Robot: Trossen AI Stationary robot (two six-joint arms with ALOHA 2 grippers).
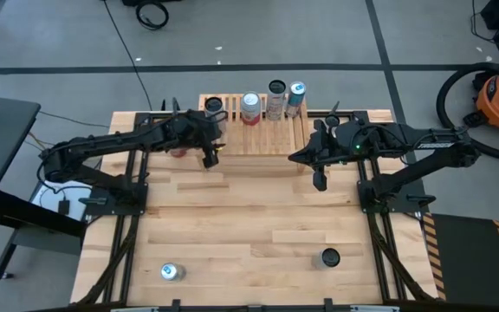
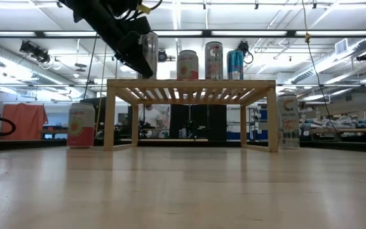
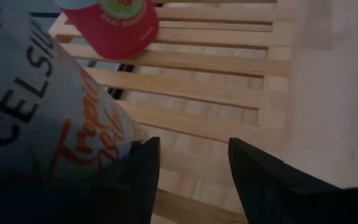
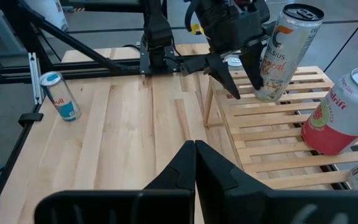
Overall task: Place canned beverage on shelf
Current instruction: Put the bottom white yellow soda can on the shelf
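Observation:
The wooden shelf (image 1: pixel 262 130) stands at the table's far middle. Several cans stand upright on its slatted top. The leftmost is a white Celsius can (image 4: pixel 284 50), next to a red-and-white can (image 4: pixel 334 121). My left gripper (image 4: pixel 244 87) hangs open over the shelf's near left corner, just on the near side of the Celsius can. Nothing is between its fingers (image 3: pixel 145 168). My right gripper (image 4: pixel 194 149) is shut on nothing. It hovers above the table by the shelf's near right corner (image 1: pixel 320 180). My left gripper has one finger (image 3: pixel 143 163) right beside the Celsius can's lower wall (image 3: pixel 73 124). The finger is outside the can, and the can is not between the fingers. I cannot tell whether they touch. The can stands on its base on the slats.
A blue-and-silver can (image 1: pixel 172 272) and a dark-topped can (image 1: pixel 329 257) stand near the table's front edge. In the low view a pink-and-white can (image 2: pixel 81 125) stands on the table left of the shelf. A white can (image 2: pixel 288 121) stands right of it.

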